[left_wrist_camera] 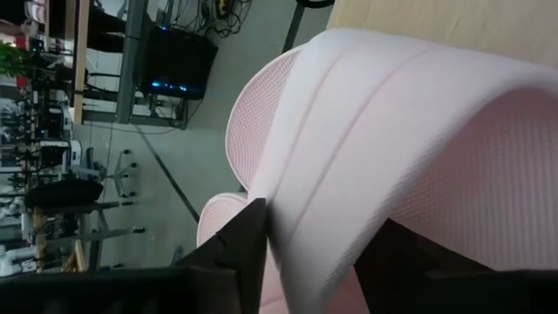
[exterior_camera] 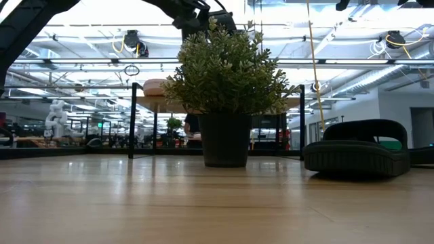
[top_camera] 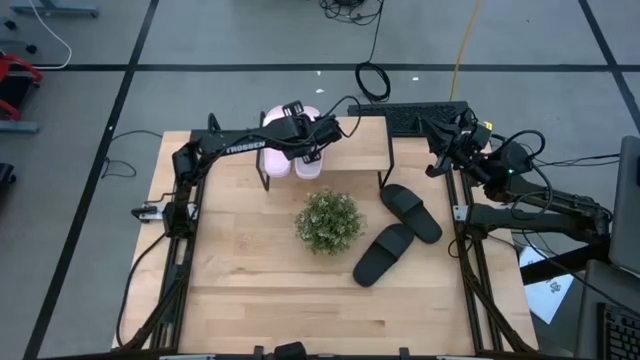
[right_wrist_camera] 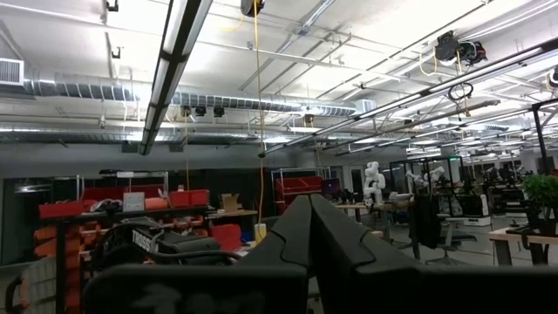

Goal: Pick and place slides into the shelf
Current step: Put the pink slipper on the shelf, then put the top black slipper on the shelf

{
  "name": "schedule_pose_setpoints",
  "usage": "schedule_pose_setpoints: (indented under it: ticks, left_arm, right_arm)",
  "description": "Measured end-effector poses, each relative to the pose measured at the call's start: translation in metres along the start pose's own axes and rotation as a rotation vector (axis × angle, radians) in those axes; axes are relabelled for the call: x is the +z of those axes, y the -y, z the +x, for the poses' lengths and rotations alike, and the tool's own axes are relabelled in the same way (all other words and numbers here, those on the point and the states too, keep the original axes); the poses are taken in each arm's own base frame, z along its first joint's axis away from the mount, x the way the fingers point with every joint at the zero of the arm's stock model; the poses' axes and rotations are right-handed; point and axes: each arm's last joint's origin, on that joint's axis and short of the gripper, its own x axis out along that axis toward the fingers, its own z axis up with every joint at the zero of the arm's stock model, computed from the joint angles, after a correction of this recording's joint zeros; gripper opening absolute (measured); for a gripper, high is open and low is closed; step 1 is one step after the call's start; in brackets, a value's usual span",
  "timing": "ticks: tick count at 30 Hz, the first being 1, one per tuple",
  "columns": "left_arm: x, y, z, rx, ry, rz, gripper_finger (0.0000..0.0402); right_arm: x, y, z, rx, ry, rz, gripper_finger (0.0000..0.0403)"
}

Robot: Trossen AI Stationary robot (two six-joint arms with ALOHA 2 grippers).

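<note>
One light pink slide (top_camera: 277,160) lies on the shelf (top_camera: 360,140), a low plank rack at the table's far edge. My left gripper (top_camera: 303,135) is above that shelf, opening on the second pink slide (top_camera: 310,165), which fills the left wrist view (left_wrist_camera: 392,131). Two black slides (top_camera: 410,212) (top_camera: 383,253) lie flat on the tabletop near the right side; one shows in the low view (exterior_camera: 356,149). My right gripper (top_camera: 438,135) waits shut (right_wrist_camera: 309,222) by the shelf's right end, touching nothing. My left gripper (left_wrist_camera: 318,240) has the pink slide's wide strap (left_wrist_camera: 323,174) between its two opening fingers (left_wrist_camera: 244,235), which lie across the strap. It comes from above over the shelf. Whether the sole rests on the plank or hangs clear I cannot tell.
A potted plant (top_camera: 328,220) stands mid-table in front of the shelf, and in the low view (exterior_camera: 227,88) it hides much of the shelf and its black legs (exterior_camera: 132,122). A black keyboard (top_camera: 425,115) lies behind the shelf's right end. Bare wood runs along the near edge.
</note>
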Motion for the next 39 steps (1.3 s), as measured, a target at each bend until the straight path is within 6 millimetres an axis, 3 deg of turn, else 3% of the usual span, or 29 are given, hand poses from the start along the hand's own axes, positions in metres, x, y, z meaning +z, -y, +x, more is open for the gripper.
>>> schedule_pose_setpoints:
  ticks: [13, 26, 32, 36, 39]
  left_arm:
    - [0.0, 0.001, -0.003, 0.008, 0.004, -0.004, 0.0215]
    - [-0.004, -0.014, -0.026, 0.031, 0.049, -0.048, 0.0261]
    - [-0.01, -0.031, -0.061, 0.056, 0.131, -0.101, 0.0264]
    - [-0.023, -0.051, -0.106, 0.07, 0.232, -0.151, 0.0258]
    - [-0.039, -0.068, -0.142, 0.056, 0.324, -0.202, 0.0259]
  right_arm:
    - [0.0, 0.0, 0.0, 0.0, 0.0, 0.025, 0.0]
    - [0.0, 0.0, 0.0, 0.0, 0.0, 0.026, 0.0]
    - [0.0, 0.0, 0.0, 0.002, 0.001, 0.027, 0.0]
    - [0.0, -0.001, 0.0, 0.046, -0.002, 0.02, 0.0]
    - [-0.003, -0.005, -0.001, 0.188, -0.029, -0.03, 0.0]
